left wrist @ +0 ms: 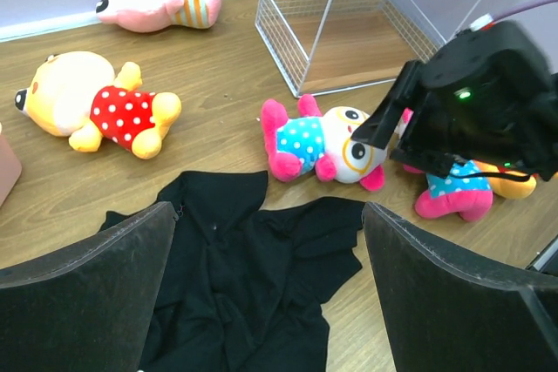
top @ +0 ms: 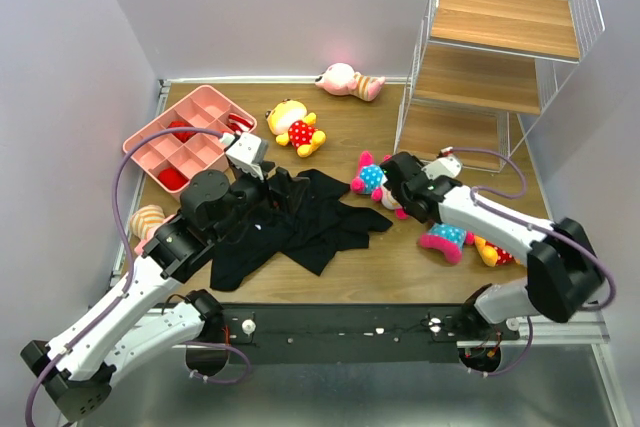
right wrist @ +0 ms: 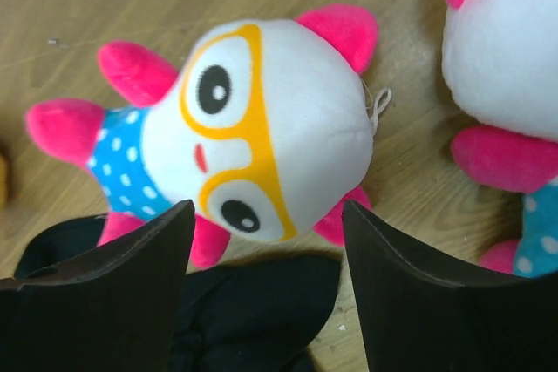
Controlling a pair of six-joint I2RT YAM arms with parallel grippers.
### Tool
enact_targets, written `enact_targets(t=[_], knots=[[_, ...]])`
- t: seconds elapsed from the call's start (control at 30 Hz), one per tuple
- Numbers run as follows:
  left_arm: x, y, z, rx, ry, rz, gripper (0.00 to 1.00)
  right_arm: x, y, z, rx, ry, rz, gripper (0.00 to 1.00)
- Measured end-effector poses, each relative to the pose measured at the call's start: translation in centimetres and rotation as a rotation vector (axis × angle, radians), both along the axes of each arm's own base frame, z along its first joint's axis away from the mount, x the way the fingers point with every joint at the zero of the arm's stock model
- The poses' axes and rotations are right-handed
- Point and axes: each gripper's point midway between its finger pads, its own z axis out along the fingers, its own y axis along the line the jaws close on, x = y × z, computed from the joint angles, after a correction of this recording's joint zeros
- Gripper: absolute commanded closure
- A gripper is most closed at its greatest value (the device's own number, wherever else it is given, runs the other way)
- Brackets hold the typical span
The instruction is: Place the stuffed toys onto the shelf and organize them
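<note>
R gripper (right wrist: 266, 233), jaws apart, hovers over white-faced blue-dotted doll (right wrist: 261, 119), lying on table (top: 350, 132) btwn black garment (top: 300, 217) and shelf (top: 505, 22) foot. Step: prob. approach for pick. Next: drop, close on head, lift. Second blue doll (top: 445, 237) crowds one side. Top boards bare, but wire rim needs clearing.

The top camera looks down from high at the near edge over the whole table (top: 350, 117) to the shelf (top: 505, 22). The left wrist camera faces low across the wood toward the shelf's foot. The right wrist camera sits close over a blue doll (right wrist: 261, 128), visible in all three views.
</note>
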Motion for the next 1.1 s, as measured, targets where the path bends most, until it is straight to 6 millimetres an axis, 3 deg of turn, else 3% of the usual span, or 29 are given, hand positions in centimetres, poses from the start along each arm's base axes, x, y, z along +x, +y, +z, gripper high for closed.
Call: enact_targets(t=[0.07,0.1,0.13,0.17,0.23,0.33,0.47,0.6,0.67,0.8,0.9,1.0,1.1], knots=[[0.1,0.0,-0.2,0.006,0.003,0.004,0.02,0.2,0.1,-1.9,-0.018,0.051,-0.02,0.31],[0.2,0.0,-0.2,0.009,0.004,0.005,0.02,0.2,0.2,-2.4,-0.024,0.063,-0.022,0.4],[0.2,0.0,-0.3,0.011,0.006,0.009,0.02,0.2,0.1,-3.2,-0.032,0.081,-0.025,0.59],[0.3,0.1,-0.4,0.013,0.007,0.013,0.02,0.4,0.1,-3.7,-0.037,0.091,-0.025,0.66],[0.3,0.1,-0.4,0.014,0.007,0.015,0.03,0.9,0.0,-4.0,-0.038,0.092,-0.023,0.81],[0.3,-0.1,-0.6,0.021,0.011,0.011,0.05,1.4,0.0,-3.5,-0.052,0.06,0.028,0.96],[0.5,-0.2,-1.4,0.045,0.029,0.011,0.05,1.4,0.0,-1.2,-0.126,0.016,0.199,0.99],[0.5,-0.1,-1.5,0.065,0.038,0.008,0.02,0.8,1.1,3.2,-0.196,-0.052,0.452,0.99],[0.4,-0.3,-0.6,0.064,0.029,-0.006,0.01,0.2,2.6,5.8,-0.205,-0.107,0.623,0.98],[0.1,-1.5,2.5,0.059,0.0,-0.075,0.01,-2.7,5.4,9.4,-0.16,-0.219,0.92,0.97],[-0.1,-3.3,4.0,0.067,-0.002,-0.164,0.01,-6.1,7.7,12.8,-0.09,-0.347,1.144,0.97],[-0.5,-5.1,3.4,0.092,0.038,-0.266,0.02,-8.6,9.2,14.9,-0.039,-0.429,1.281,0.97],[-1.1,-7.4,1.3,0.121,0.12,-0.387,0.07,-10.8,10.4,16.7,0.006,-0.493,1.399,0.97]])
